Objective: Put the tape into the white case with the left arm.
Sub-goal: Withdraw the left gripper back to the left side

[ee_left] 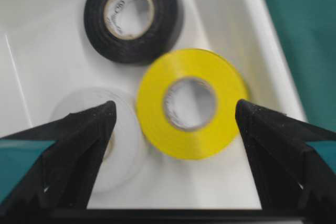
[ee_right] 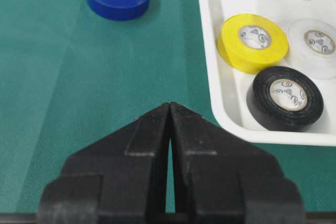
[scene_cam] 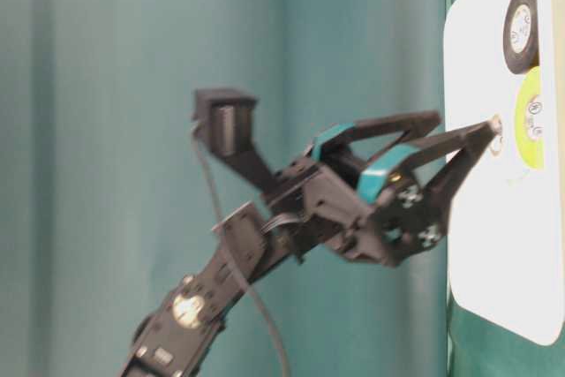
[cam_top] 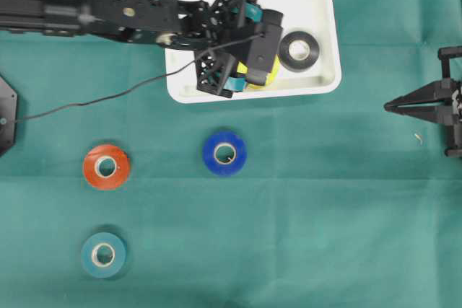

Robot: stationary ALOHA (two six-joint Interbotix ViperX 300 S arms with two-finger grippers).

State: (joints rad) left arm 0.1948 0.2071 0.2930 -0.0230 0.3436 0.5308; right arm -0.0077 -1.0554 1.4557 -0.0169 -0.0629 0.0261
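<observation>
The white case, a shallow glossy plastic tray with rounded corners and a raised rim, sits at the upper middle of the overhead view on a matte green cloth. Three flat rings of tape lie inside it: a yellow tape roll at the centre of the left wrist view, a black tape roll above it and touching its edge, and a white tape roll at lower left, pale against the tray floor and partly hidden by a finger. Each has a light cardboard core.

The left gripper, black with teal bands and two pointed fingers, hangs over the case with its jaws spread wide. The yellow roll lies between the tips, touching neither. It holds nothing.

At the right edge of the overhead view, the all-black right gripper has its tips pressed together, empty, over bare cloth.

Outside the case, three more rolls lie flat on the cloth in the overhead view: a blue tape roll below the tray, an orange-red tape roll at left, and a teal tape roll at lower left.
</observation>
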